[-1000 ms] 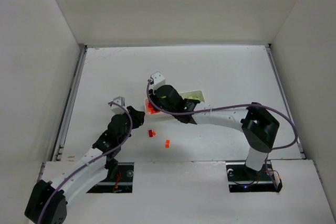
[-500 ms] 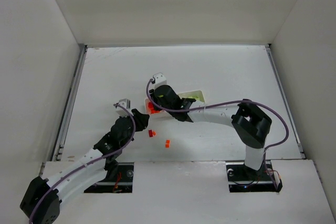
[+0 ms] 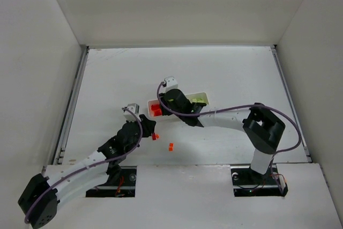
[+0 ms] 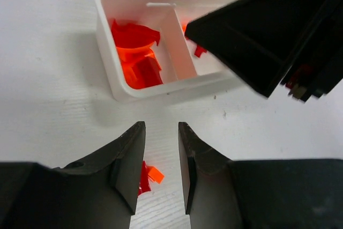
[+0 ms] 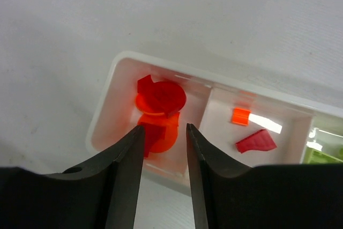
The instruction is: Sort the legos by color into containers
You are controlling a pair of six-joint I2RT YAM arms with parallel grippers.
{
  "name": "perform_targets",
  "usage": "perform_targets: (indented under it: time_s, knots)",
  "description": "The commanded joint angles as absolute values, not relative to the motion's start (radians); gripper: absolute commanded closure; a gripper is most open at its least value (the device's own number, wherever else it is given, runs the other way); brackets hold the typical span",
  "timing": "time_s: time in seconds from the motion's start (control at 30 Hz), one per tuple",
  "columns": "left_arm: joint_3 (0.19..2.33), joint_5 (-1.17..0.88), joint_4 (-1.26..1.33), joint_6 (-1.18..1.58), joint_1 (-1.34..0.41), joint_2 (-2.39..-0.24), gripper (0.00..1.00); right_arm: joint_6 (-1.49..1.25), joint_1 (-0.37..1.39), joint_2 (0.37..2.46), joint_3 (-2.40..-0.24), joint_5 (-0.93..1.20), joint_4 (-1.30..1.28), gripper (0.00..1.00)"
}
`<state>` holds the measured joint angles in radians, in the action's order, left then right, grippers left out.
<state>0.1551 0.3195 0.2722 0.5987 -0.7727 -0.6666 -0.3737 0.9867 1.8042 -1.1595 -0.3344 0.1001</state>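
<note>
The white tray point(image 3: 199, 94) lies mid-table. Its left container point(image 5: 102, 116) holds red and orange legos point(image 5: 161, 100). The middle container has a small orange piece point(image 5: 241, 116) and a red piece point(image 5: 256, 141), and yellow-green shows in the right one point(image 5: 321, 155). My right gripper point(image 5: 164, 127) hangs open above the left container, nothing between its fingers. My left gripper point(image 4: 161, 127) is open low over the table just in front of the tray point(image 4: 115, 89). A red and orange lego point(image 4: 148, 175) lies against its left finger. Another orange lego point(image 3: 171, 146) lies loose nearer the bases.
White walls enclose the table on three sides. The right arm's black gripper body point(image 4: 268, 41) hangs over the tray's middle, close to my left gripper. The two arms converge at the tray's left end.
The right gripper's jaws have opened over the left container and it has shifted slightly right. The left arm has reached right, to the loose red lego.
</note>
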Motion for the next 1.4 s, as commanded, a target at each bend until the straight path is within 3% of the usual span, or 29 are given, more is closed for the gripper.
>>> perform_targets:
  time_s: [0.0, 0.2, 0.5, 0.83, 1.37]
  knots:
    - [0.199, 0.33, 0.299, 0.565, -0.824, -0.681, 0.72, -0.408, 0.961, 1.685, -1.103, -0.386, 0.181, 0.6]
    - [0.267, 0.291, 0.265, 0.525, -1.022, -0.851, 0.73, -0.448, 0.9, 1.525, -0.951, -0.465, 0.19, 0.63]
    - [0.348, 0.552, 0.216, 0.594, -1.298, -1.06, 0.63, -0.495, 0.847, 1.424, -0.792, -0.463, 0.242, 0.59]
    - [0.387, 0.604, 0.222, 0.649, -1.326, -1.177, 0.61, -0.506, 0.849, 1.421, -0.785, -0.448, 0.253, 0.59]
    - [0.399, 0.595, 0.235, 0.653, -1.329, -1.266, 0.68, -0.518, 0.849, 1.394, -0.761, -0.439, 0.291, 0.58]
